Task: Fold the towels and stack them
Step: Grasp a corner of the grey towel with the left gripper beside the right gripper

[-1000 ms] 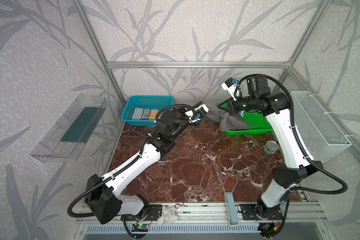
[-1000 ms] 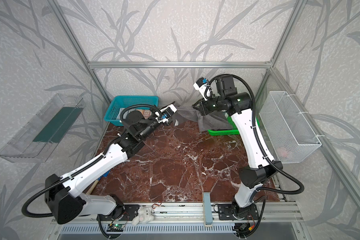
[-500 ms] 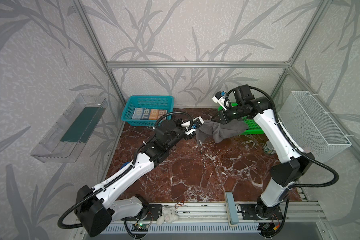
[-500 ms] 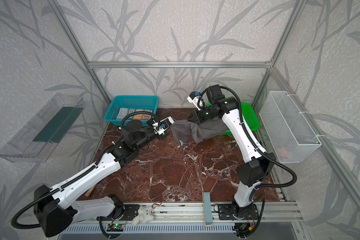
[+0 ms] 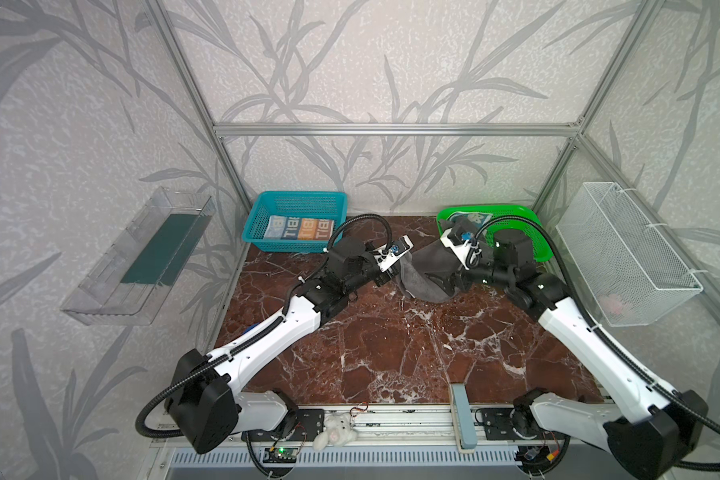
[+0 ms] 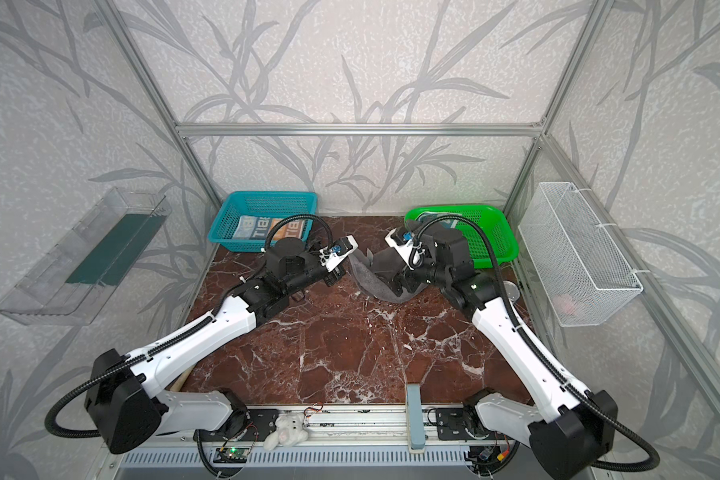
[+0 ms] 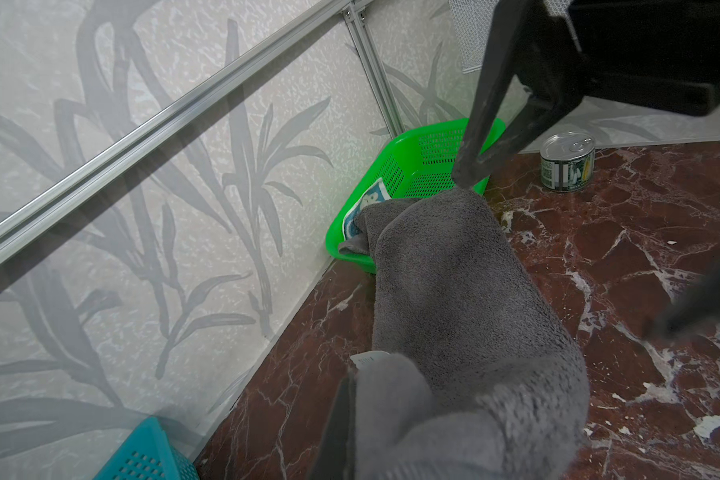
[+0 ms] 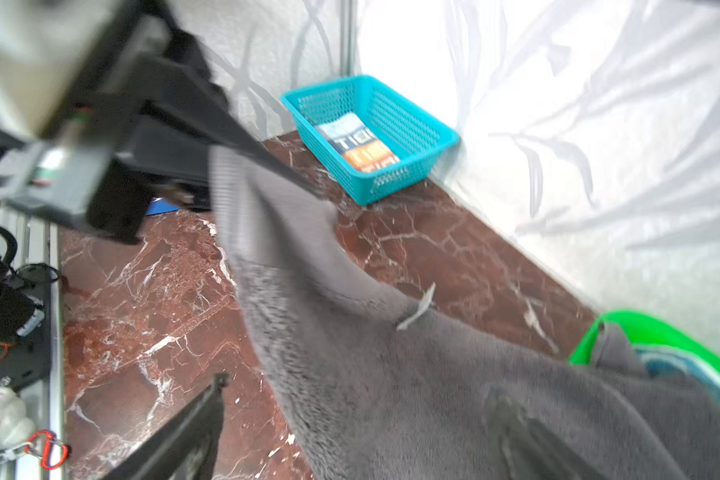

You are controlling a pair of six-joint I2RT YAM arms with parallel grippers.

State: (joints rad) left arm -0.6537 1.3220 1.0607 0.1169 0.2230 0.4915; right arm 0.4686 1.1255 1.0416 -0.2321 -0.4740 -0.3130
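Counter [image 5: 391,353], past the middle: dark grey towel [image 5: 422,276] bunched between both arms. Left gripper [image 5: 393,272] is clamped on its left edge. Right gripper [image 5: 444,284] has its jaws spread wide astride the other side. Towel's far end trails into green basket [image 5: 520,210], onto teal towel [image 5: 470,218]. Lettered towel [image 5: 300,228] sits folded in teal basket [image 5: 296,196], back left.

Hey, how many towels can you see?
3. A lettered orange, blue and white towel lies in the teal basket; a dark grey towel trails from the green basket up to the left gripper; a teal towel lies inside that basket. Others may be hidden beneath.
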